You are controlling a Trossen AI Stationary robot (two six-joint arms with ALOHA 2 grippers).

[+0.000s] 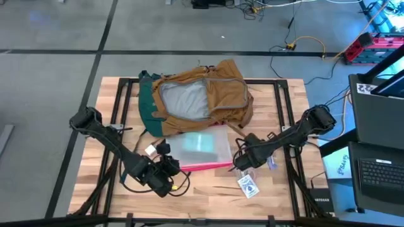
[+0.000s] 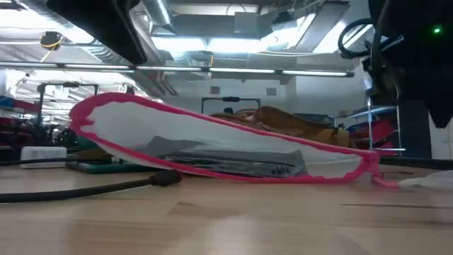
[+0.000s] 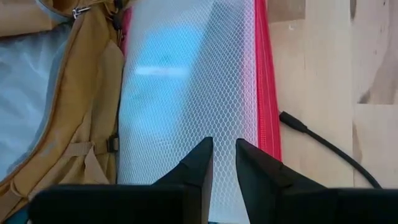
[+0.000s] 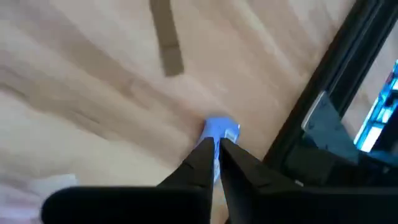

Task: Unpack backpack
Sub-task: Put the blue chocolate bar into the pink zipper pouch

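Now backpack well beyond left hand, pouch between.

- The left arm, dark and six-jointed, reaches from the left edge of the tabletop inward toward the middle, its forearm slanting down to the near side in the high view.
- The left pincer, two dark tapered fingers, sits low near the front centre; in its wrist view the fingers stand a narrow gap apart with nothing between them.
- The right arm, equally dark, stretches from the right edge inward, elbow raised.
- The right pincer points downward right of centre, its dark fingers nearly closed, a small blue item on the table beyond the tips.
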